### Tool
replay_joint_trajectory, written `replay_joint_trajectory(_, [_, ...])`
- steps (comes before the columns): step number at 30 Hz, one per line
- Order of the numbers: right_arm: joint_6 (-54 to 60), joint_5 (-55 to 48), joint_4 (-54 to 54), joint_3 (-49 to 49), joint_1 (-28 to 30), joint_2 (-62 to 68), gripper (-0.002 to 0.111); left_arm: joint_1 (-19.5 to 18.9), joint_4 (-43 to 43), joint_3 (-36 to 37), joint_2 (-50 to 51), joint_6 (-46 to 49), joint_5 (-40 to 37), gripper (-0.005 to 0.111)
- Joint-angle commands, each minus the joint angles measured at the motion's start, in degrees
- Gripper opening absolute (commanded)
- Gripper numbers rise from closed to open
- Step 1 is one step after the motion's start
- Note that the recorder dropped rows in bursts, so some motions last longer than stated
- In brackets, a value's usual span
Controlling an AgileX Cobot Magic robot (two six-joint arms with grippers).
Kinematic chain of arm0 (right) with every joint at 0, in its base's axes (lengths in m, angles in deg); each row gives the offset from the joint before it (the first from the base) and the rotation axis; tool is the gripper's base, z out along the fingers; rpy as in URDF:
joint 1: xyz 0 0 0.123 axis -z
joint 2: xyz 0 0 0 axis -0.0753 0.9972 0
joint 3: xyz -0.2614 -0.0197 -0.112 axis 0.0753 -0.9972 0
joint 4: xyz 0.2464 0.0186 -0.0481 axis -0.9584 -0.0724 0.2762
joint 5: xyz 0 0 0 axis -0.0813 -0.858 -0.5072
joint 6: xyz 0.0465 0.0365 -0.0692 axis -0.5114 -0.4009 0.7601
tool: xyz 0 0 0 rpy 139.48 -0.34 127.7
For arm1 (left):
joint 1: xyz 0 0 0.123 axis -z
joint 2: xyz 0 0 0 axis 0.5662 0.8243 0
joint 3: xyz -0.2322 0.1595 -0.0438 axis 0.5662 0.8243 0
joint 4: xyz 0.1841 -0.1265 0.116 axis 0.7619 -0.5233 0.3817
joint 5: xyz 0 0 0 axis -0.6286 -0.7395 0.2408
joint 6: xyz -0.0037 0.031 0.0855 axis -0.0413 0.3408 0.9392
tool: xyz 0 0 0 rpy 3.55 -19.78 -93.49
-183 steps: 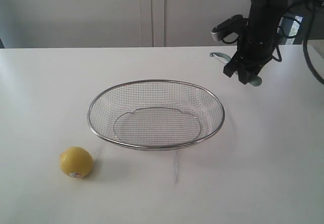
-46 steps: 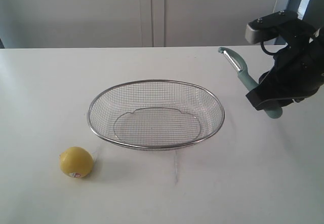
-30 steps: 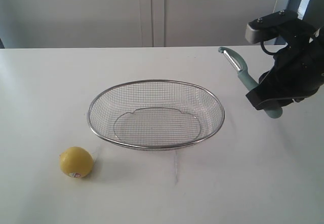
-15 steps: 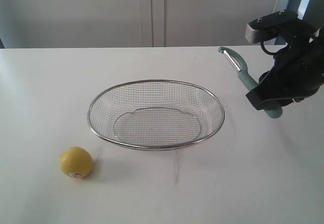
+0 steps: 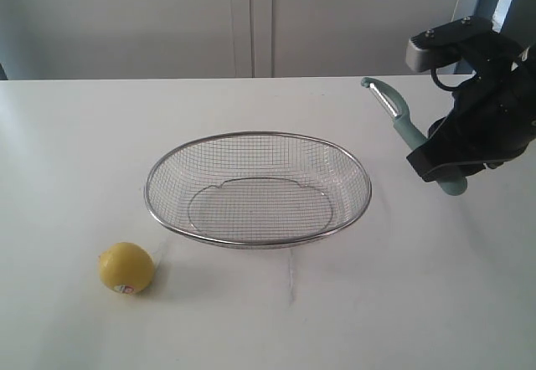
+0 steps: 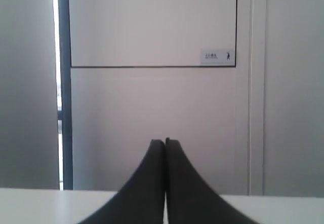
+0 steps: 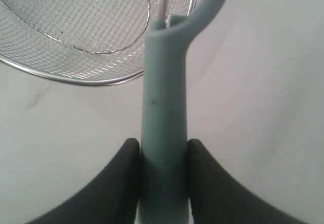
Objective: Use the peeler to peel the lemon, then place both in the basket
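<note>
The yellow lemon (image 5: 126, 267) lies on the white table at the front left, its sticker facing forward, with no gripper near it. My right gripper (image 5: 441, 157) hangs above the table to the right of the basket (image 5: 258, 187), shut on the pale teal handle of the peeler (image 5: 407, 127), whose blade end points up and to the left. In the right wrist view the handle of the peeler (image 7: 164, 112) sits clamped between both dark fingers (image 7: 124, 176), with the basket's rim (image 7: 91, 79) beyond. My left gripper (image 6: 165, 143) is shut and empty, facing a wall; it is outside the exterior view.
The wire basket holds nothing and sits in the middle of the white table (image 5: 402, 286). Pale cabinet doors (image 5: 251, 18) run behind the table's far edge.
Since six seconds ago my right gripper has lifted the peeler off the far right of the table and swung it forward. Over the last second only my left gripper has moved.
</note>
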State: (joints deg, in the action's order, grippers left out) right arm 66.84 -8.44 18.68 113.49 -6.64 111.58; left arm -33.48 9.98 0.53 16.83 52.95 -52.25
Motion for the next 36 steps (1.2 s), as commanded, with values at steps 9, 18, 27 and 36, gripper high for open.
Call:
replay_joint_trajectory(9, [0.7, 0.6, -0.3, -0.3, 0.1, -0.5, 0.000, 0.4, -0.6, 0.3, -0.2, -0.6, 10.2, 0.000])
replay_joint_trajectory(18, [0.7, 0.7, -0.3, -0.3, 0.1, -0.5, 0.000, 0.4, -0.6, -5.7, -0.2, -0.6, 10.1, 0.000])
replay_joint_trajectory(27, [0.7, 0.7, -0.3, -0.3, 0.1, -0.5, 0.000, 0.4, 7.7, -9.4, 6.6, -1.2, 9.6, 0.000])
replay_joint_trajectory(36, [0.7, 0.7, -0.3, -0.3, 0.1, -0.5, 0.000, 0.4, 24.8, -16.9, 21.2, -15.9, -1.9, 0.000])
